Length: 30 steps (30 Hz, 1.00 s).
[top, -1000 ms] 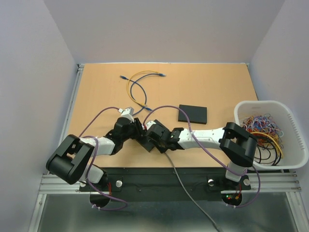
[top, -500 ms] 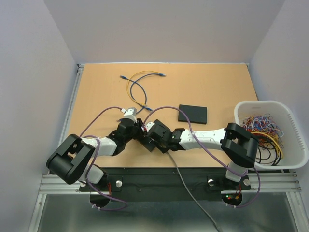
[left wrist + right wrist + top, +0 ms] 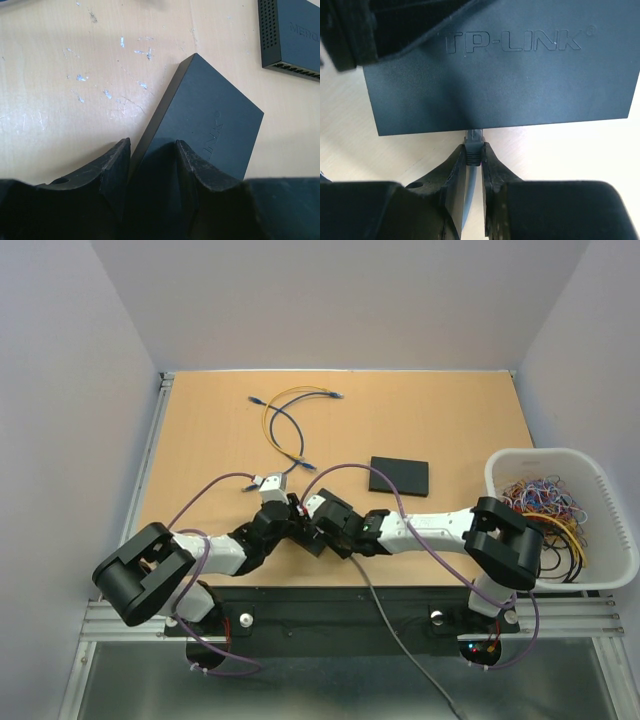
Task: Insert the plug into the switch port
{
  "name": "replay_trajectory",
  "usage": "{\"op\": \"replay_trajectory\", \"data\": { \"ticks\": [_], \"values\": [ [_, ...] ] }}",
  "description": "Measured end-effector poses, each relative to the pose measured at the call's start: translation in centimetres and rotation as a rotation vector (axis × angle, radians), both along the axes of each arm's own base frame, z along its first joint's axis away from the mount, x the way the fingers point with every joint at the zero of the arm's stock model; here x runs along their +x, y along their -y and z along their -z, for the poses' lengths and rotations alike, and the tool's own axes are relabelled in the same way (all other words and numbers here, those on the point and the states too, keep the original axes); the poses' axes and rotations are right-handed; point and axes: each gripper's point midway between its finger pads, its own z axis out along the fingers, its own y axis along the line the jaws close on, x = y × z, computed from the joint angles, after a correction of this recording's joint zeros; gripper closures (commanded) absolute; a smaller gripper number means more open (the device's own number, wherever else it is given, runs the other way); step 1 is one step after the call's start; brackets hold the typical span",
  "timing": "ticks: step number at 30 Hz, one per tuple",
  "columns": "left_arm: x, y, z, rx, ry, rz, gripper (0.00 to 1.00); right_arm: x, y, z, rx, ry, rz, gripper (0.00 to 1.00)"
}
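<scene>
Switch (image 3: 205, 125) — a light, rigid black box, likely to skid on the tabletop (image 3: 60, 100) — sits clamped at its near end between the half-spread left fingers (image 3: 114, 167), a sound place to brace it. Plug (image 3: 474, 141), small and stiff with a fragile latch, is pinched at its boot by the narrowly set right fingers (image 3: 454, 175); its tip, at their twelve o'clock, meets the switch's edge — whether it is seated I cannot tell.

Left hand (image 3: 295, 520) — slightly nearer, rightward
</scene>
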Motion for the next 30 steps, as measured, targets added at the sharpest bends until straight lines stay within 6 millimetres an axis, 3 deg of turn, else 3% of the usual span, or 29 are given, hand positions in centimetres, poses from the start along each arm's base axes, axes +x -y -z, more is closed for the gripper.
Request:
{"op": "replay_trajectory", "data": {
  "ticks": [8,12,17,24,30],
  "values": [
    [-0.1,-0.1,0.0,0.01,0.003,-0.018,0.48,0.0,-0.1,0.0,0.041,0.018,-0.011,0.99],
    [-0.2,-0.5,0.0,0.052,-0.019,-0.034,0.39,0.2,-0.5,-0.1,0.065,0.029,-0.009,0.88],
    [-0.7,-1.2,0.0,0.139,-0.065,-0.035,0.26,0.6,-1.4,-0.2,0.133,0.06,-0.006,0.82],
    [-0.8,-2.3,-0.1,0.184,-0.131,-0.034,0.24,1.1,-3.1,-0.5,0.233,0.084,0.001,0.67],
    [-1.1,-3.4,-0.3,0.21,-0.178,-0.028,0.23,1.3,-4.8,-0.9,0.309,0.086,-0.003,0.62]
  ]
}}
